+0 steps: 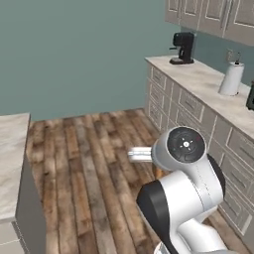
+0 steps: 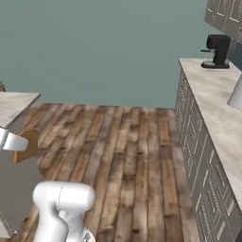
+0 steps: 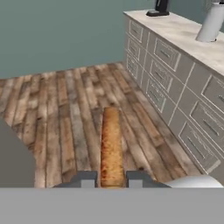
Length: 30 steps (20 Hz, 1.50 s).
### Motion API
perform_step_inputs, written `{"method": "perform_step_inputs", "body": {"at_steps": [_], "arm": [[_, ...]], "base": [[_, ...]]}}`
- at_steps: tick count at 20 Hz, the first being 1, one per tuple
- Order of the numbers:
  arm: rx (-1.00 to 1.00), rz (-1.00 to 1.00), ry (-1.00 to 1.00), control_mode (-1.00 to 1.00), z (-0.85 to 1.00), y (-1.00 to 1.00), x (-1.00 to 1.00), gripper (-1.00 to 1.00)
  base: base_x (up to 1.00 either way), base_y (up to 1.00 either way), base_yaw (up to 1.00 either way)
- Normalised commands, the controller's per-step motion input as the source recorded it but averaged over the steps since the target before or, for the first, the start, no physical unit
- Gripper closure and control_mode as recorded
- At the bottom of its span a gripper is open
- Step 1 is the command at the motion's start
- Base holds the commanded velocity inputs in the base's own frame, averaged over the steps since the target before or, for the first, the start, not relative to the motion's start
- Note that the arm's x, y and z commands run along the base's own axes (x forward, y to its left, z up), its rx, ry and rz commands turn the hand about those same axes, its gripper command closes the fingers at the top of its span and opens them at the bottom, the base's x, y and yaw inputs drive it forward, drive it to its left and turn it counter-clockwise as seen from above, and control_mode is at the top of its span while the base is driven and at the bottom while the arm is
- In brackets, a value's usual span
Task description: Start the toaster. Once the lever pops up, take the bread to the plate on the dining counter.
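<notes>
Golden-brown and seen edge-on, the small square toast slice (image 3: 111, 146) stands pinched between the two dark fingertips of the end effector (image 3: 111, 178), its thin edge rising straight up the hand view with its flat faces against the pads. From the right base camera the same slice (image 2: 27, 144) juts past the pale end effector (image 2: 12, 142), carried in the air above the wood-plank floor (image 2: 123, 156) and just beside the grey flank of the beige marble-patterned dining surface (image 2: 14, 104) at the left edge. By my judgement, the coming move turns on that relation: the dining surface lies to the left of and above the held bread, so the slice has to rise and travel leftward over its rim. Opposite, well apart, runs the pale kitchen surface (image 1: 208, 84) with its black coffee machine (image 1: 182, 48).
</notes>
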Motion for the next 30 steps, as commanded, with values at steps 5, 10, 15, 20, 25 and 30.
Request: {"method": "perform_step_inputs", "body": {"at_steps": [5, 10, 15, 20, 25, 30], "arm": [[0.0, 0.0, 0.0, 1.0, 0.0, 0.0, 0.0, 1.0], [0.0, 0.0, 0.0, 1.0, 0.0, 0.0, 0.0, 1.0], [0.0, 0.0, 0.0, 1.0, 0.0, 0.0, 0.0, 1.0], [0.0, 0.0, 0.0, 1.0, 0.0, 0.0, 0.0, 1.0], [0.0, 0.0, 0.0, 1.0, 0.0, 0.0, 0.0, 1.0], [0.0, 0.0, 0.0, 1.0, 0.0, 0.0, 0.0, 1.0]], "base": [[0.95, -0.36, 0.39], [0.92, -0.41, 0.39], [0.92, -0.5, 0.39], [0.91, -0.49, 0.39], [0.89, -0.53, 0.38], [0.91, -0.55, 0.37]]}}
